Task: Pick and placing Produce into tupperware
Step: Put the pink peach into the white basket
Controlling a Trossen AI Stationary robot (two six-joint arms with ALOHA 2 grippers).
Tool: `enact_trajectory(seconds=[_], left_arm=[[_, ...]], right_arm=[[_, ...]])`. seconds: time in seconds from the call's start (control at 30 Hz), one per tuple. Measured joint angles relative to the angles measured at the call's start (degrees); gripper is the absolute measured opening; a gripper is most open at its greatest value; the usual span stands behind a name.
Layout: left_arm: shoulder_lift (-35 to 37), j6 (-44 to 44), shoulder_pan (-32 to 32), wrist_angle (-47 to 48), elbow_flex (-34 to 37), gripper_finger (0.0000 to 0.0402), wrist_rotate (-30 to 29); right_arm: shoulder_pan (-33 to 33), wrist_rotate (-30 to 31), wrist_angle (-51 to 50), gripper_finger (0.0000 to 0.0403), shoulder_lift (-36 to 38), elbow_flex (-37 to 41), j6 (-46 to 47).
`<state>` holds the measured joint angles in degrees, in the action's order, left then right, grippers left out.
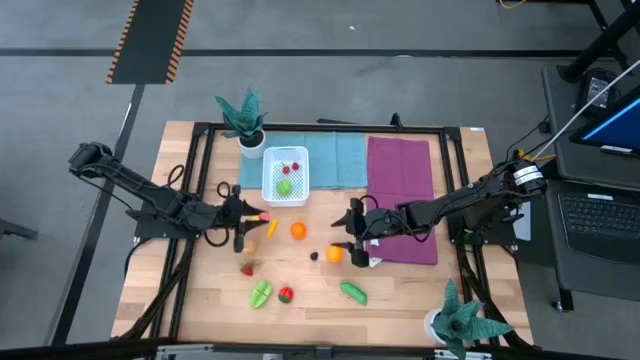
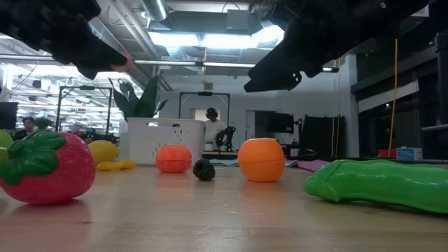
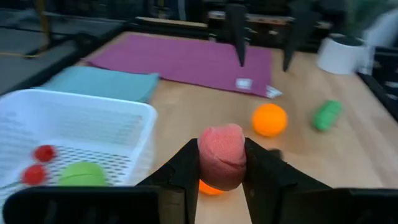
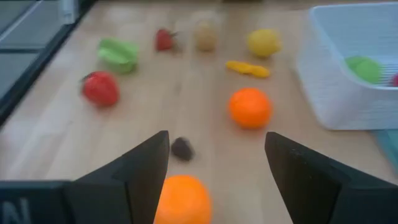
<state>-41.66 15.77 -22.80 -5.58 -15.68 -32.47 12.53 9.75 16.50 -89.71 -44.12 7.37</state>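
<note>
The white tupperware (image 1: 285, 177) stands at the table's far middle with a green piece (image 3: 84, 174) and small red pieces (image 3: 43, 152) in it. My left gripper (image 1: 255, 215), just to the near left of it, is shut on a pinkish-red produce piece (image 3: 221, 152). My right gripper (image 1: 352, 238) hangs open over an orange (image 4: 182, 199) near the purple cloth. Loose on the wood lie another orange (image 1: 298, 230), a dark piece (image 1: 314, 255), a strawberry (image 2: 45, 168), a green piece (image 1: 261, 294) and a green cucumber (image 2: 378, 183). My left gripper pinches the pinkish-red piece by its two opposite sides (image 3: 202, 163) between its two fingers. The fingers come from the table's left, nearly level and tipped slightly down. The piece stands out past the fingertips and is lifted clear of the table.
A teal cloth (image 1: 335, 160) and a purple cloth (image 1: 400, 190) lie at the back. Potted plants stand at the far left (image 1: 245, 125) and the near right (image 1: 462, 320). A black frame (image 1: 200, 150) runs around the table's edges.
</note>
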Motion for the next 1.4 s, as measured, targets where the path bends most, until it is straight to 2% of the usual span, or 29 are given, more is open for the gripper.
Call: enact_trajectory(seconds=[0.2, 0.27, 0.53, 0.8, 1.07, 1.4], left_arm=[[0.04, 0.06, 4.09, -0.93, 0.0, 0.0107, -1.81], [0.01, 0.04, 5.67, -0.94, 0.0, 0.0107, -1.81], [-0.01, -2.7, 11.83, -0.96, 0.0, 0.009, -0.35], [-1.32, -4.38, 18.16, -1.88, 0.0, 0.0103, 4.31], [-8.52, -9.87, 25.4, -11.78, -0.02, 0.0095, 12.43], [-12.35, -10.33, 33.64, -14.88, -0.02, 0.0101, 19.66]], right_arm=[[-1.57, 13.9, 0.47, 0.0267, 0.0, 0.0, 5.39], [-2.25, 16.36, 0.47, 0.0267, 0.0, 0.0, 6.76], [-3.08, 16.73, 0.43, 0.0267, 0.0, 0.0, 7.08], [-3.1, 16.71, 0.41, 0.0267, 0.0, 0.0, 5.8], [-3.17, 16.73, 0.43, 0.0267, 0.0, 0.04, 4.68], [-3.17, 16.71, 0.43, 0.0267, 0.0, 0.02, 4.13]])
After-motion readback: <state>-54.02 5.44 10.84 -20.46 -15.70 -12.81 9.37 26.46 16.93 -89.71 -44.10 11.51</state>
